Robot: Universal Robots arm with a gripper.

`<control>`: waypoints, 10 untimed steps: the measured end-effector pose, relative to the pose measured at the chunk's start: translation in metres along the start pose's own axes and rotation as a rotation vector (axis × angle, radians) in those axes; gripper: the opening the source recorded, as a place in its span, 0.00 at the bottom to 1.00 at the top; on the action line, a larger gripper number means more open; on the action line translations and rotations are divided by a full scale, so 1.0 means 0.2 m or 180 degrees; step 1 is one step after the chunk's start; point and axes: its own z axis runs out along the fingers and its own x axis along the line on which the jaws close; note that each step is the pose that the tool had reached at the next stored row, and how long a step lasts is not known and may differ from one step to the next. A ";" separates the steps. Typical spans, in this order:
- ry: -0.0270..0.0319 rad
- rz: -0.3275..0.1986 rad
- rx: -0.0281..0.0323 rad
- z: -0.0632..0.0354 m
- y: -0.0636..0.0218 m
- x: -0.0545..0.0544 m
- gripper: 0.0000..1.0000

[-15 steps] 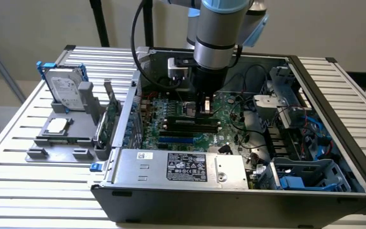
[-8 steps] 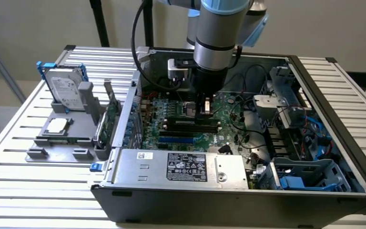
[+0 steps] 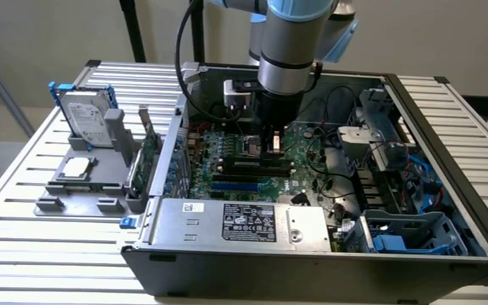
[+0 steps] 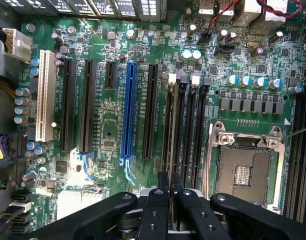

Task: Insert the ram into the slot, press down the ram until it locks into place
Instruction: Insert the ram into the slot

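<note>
Green stick, the ram (image 4: 171, 135), reads edge-on between the end effector (image 4: 169, 179) fingertips (image 4: 163, 181), which are clenched on its flat faces. It runs along the slot (image 4: 172, 78) with the white end clip, beside three parallel sockets of the same kind; whether it is seated we cannot tell. Exterior view: end effector (image 3: 271, 147) stands upright over the motherboard (image 3: 307, 136) inside the open case (image 3: 312, 273). We judge the ram light, stiff and brittle: hold it by the flat sides or top edge, keep off chips and contacts, press straight down, no twist
</note>
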 end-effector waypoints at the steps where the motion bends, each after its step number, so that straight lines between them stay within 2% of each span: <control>1: -0.0001 0.0000 0.0000 0.000 0.000 0.00 0.13; 10: -0.0001 -0.0001 0.0003 0.003 0.000 0.01 0.13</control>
